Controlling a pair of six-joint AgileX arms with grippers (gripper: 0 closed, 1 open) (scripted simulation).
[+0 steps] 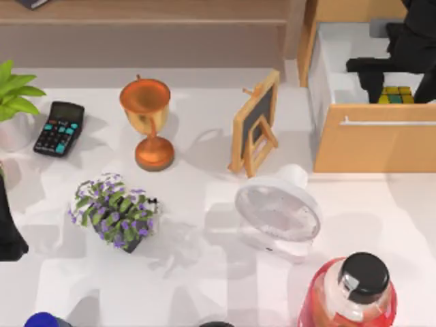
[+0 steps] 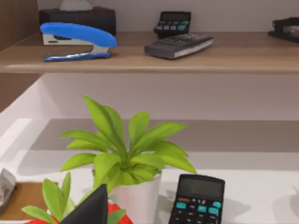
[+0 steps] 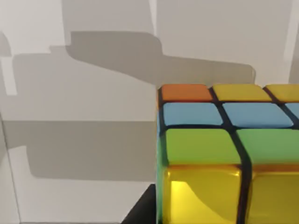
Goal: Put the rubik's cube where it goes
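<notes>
Rubik's cube [image 1: 396, 95]: inside open drawer [image 1: 373, 146] at table's two o'clock, under right gripper [image 1: 381, 75], grip state not discernible; likely being stowed there; left arm parked at nine o'clock.

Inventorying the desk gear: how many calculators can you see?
2: one black calculator on the table at its left side, beside the potted plant; a dark calculator behind a grey remote control on the shelf. Others may be hidden.

Two calculators [image 2: 179, 45] [image 2: 197, 199], one stapler [image 2: 77, 41]
</notes>
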